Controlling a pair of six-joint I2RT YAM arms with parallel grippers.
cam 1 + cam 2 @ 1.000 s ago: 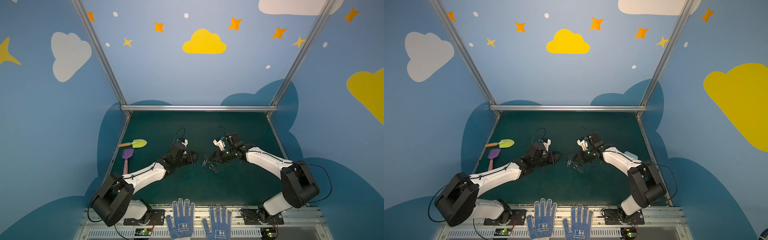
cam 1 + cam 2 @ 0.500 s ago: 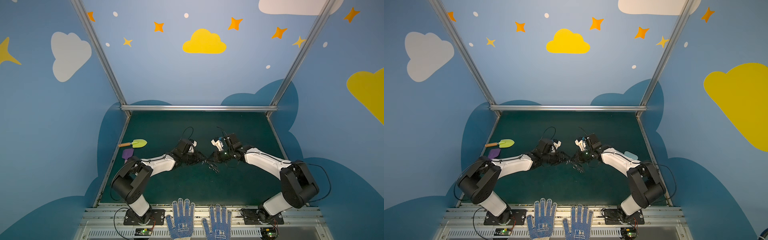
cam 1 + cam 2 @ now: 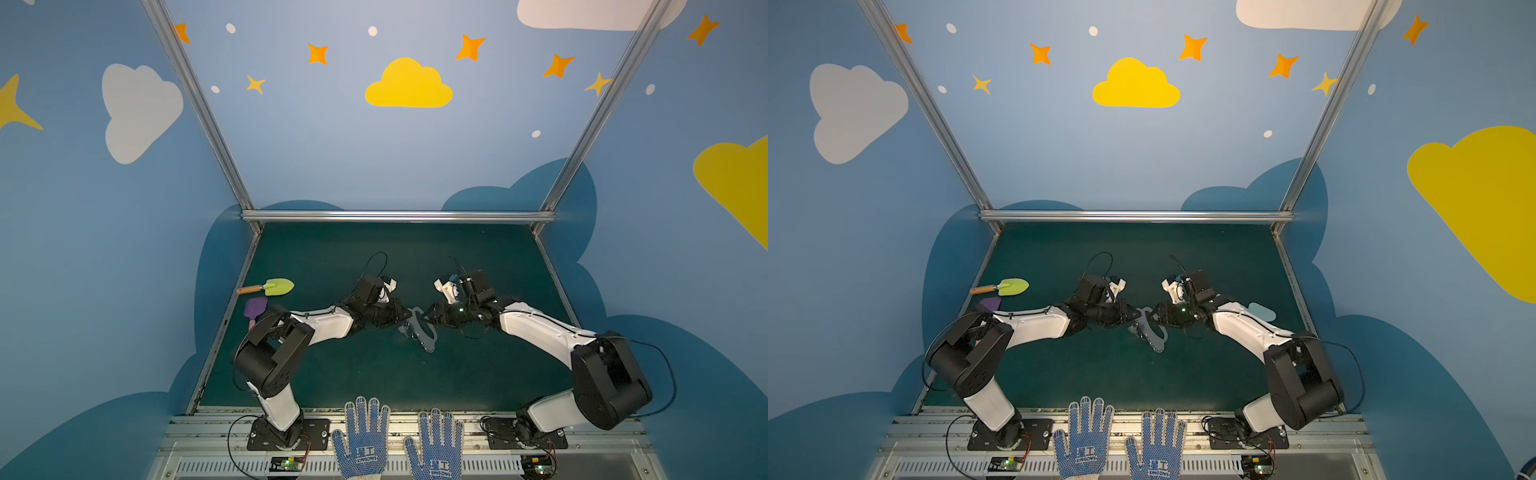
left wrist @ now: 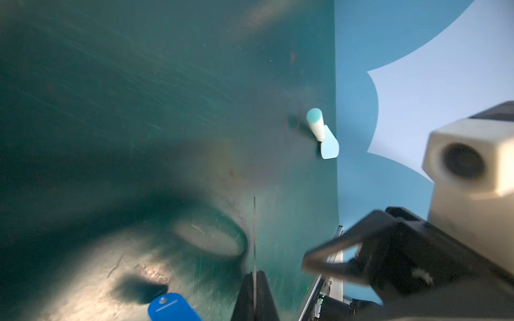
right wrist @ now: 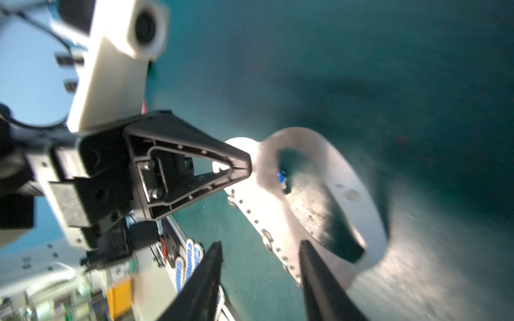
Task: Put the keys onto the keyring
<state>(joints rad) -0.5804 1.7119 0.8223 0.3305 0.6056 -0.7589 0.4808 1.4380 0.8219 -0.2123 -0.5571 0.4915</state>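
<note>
The keyring [image 3: 423, 332] [image 3: 1153, 330], a flat grey plate with a big oval cutout, hangs between the two grippers at mid-table. My left gripper [image 3: 405, 318] [image 4: 254, 273] is shut on one end of it. The left wrist view shows the keyring [image 4: 254, 236] edge-on as a thin line. In the right wrist view the left gripper [image 5: 249, 166] pinches the keyring [image 5: 342, 172]. My right gripper [image 3: 428, 319] [image 5: 261, 247] stands open, and the plate is just beyond its fingertips. The keys show as a blue tag [image 4: 172, 307] hanging beside the plate.
A yellow-green trowel [image 3: 278, 286] and a purple spade [image 3: 254, 309] lie at the mat's left edge. A pale blue spade [image 3: 1262, 311] [image 4: 325, 139] lies by the right edge behind the right arm. Two blue-dotted gloves [image 3: 365, 436] lie at the front rail.
The left gripper has moved right to the keyring and shut on its end. The right gripper, shut on the keyring before, has opened.
</note>
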